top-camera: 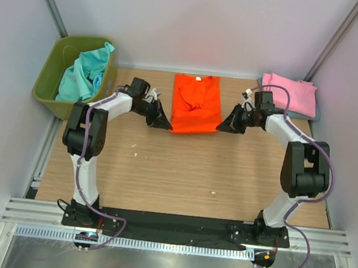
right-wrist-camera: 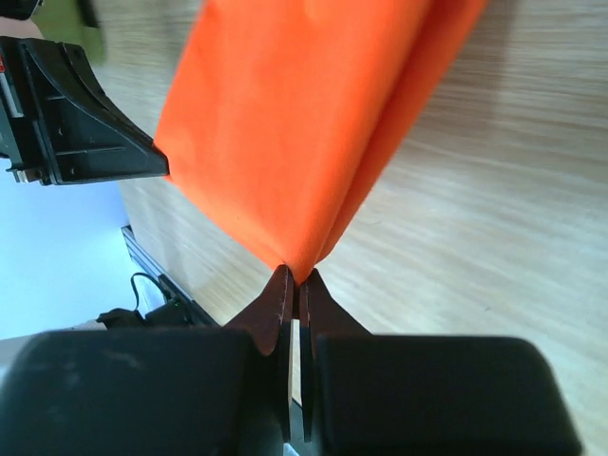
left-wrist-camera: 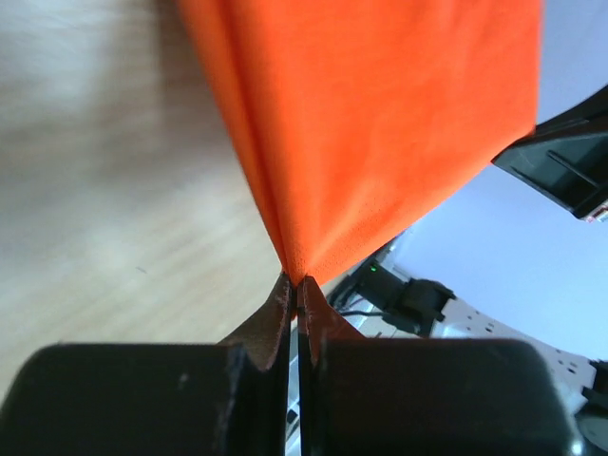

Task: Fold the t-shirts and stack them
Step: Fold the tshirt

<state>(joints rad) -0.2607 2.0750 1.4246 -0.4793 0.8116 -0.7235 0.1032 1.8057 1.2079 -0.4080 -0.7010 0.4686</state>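
Note:
The bright orange t-shirt (top-camera: 196,103) lies as a narrow folded rectangle at the back middle of the table. My left gripper (top-camera: 165,124) is shut on its near left corner, and the cloth (left-wrist-camera: 380,123) rises in a taut fold from the closed fingertips (left-wrist-camera: 294,281). My right gripper (top-camera: 226,126) is shut on its near right corner, and the cloth (right-wrist-camera: 294,123) fans out from the fingertips (right-wrist-camera: 296,277). A folded pink t-shirt (top-camera: 290,95) lies at the back right on a grey-blue one (top-camera: 316,115). Teal t-shirts (top-camera: 86,71) are heaped in the bin.
The olive-green plastic bin (top-camera: 48,74) stands at the back left, on the corner of the wooden table (top-camera: 181,173). White walls enclose the table on three sides. A metal rail (top-camera: 175,227) with the arm bases runs along the near edge.

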